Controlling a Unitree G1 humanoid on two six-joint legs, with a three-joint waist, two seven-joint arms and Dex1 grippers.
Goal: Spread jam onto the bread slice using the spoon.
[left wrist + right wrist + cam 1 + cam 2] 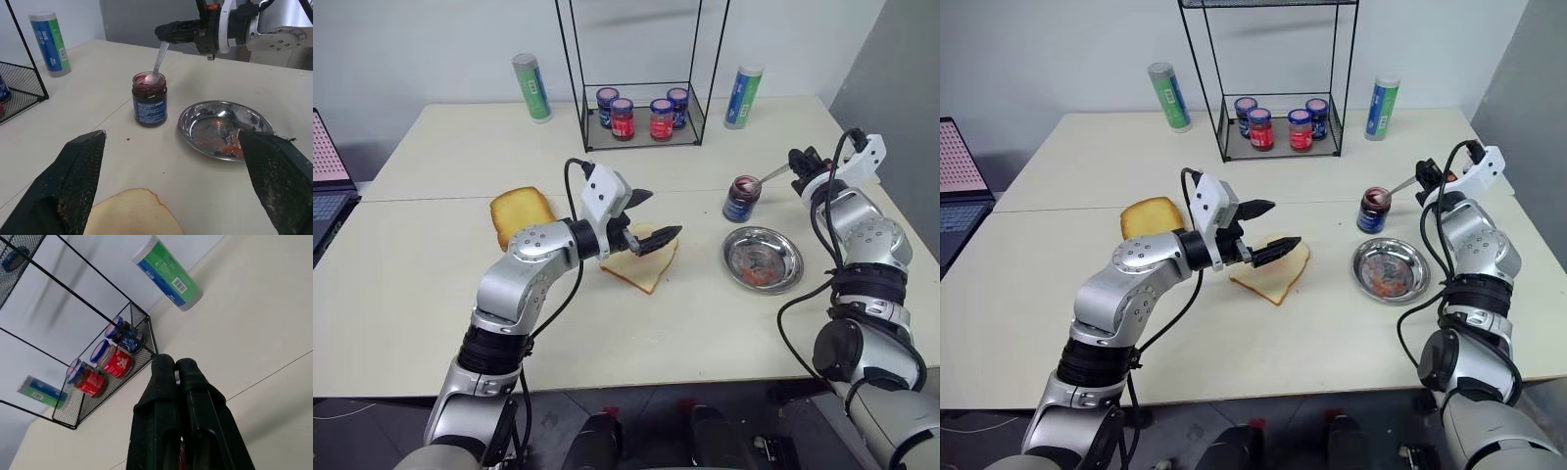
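our left gripper (pixel 649 216), jaws spread, hovers over the bread slice (pixel 646 260); right gripper (pixel 168 31) clenches the spoon (pixel 159 62), bowl in the open jam jar (pixel 149 99). we judge scooping underway; next, carry jam to bread.

Open left tool (pixel 651 217), jaws spread wide, hovering over the bread slice (pixel 644 262). Ahead of it the bare bench (pixel 695 323) offers a clear lane, bounded by the open jam jar (pixel 149 99) and the steel dish (pixel 222 128). Shut right tool (pixel 164 31) holds the spoon (pixel 159 61) into the jar mouth, blocking the space above it. Beyond stand the wire rack (pixel 641 73) and two canisters (pixel 742 97).
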